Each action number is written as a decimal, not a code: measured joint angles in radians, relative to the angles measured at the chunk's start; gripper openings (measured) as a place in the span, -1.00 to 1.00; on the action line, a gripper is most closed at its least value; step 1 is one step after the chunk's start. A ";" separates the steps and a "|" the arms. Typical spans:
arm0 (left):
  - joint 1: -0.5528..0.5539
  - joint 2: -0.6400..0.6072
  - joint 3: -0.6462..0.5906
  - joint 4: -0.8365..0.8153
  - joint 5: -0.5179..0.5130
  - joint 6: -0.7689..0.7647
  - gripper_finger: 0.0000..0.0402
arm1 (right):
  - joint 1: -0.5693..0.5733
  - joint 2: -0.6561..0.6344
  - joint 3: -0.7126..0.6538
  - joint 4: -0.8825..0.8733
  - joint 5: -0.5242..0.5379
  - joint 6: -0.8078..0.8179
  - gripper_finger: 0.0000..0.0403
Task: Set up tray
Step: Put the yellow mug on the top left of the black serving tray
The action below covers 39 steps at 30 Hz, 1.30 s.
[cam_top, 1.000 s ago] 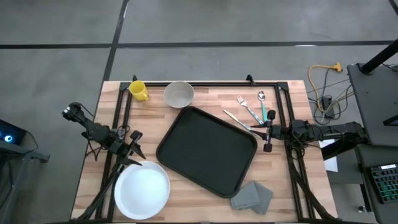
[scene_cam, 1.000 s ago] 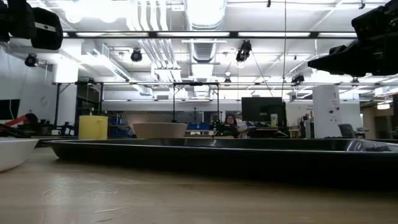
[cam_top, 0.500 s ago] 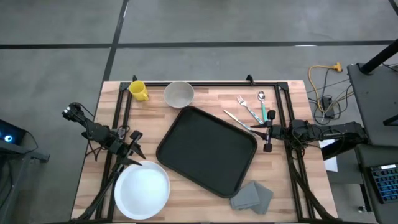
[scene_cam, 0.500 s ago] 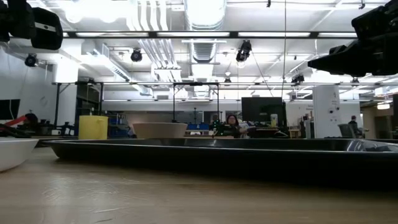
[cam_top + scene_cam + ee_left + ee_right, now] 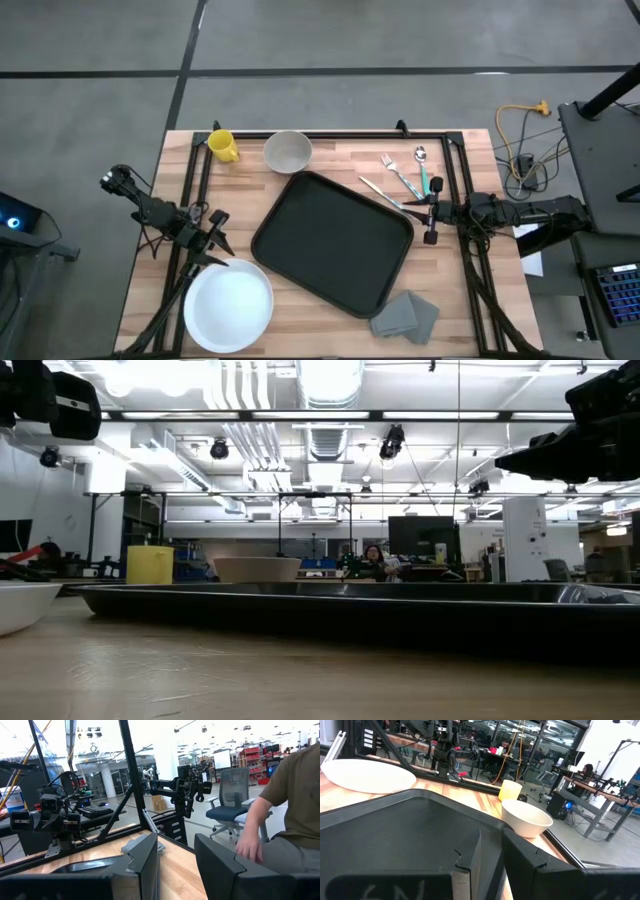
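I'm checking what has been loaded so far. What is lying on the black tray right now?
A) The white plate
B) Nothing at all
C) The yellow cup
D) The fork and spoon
B: in the high view the tray is bare, while the white plate, the yellow cup, the bowl and the cutlery all sit on the wooden table around it.

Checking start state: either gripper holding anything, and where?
Nothing held. Left gripper open beside the plate; right gripper empty at the tray edge.
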 joint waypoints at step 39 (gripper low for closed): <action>0.001 0.000 0.010 0.334 -0.552 0.239 -0.42 | 0.000 0.000 0.000 0.000 0.000 0.000 -0.66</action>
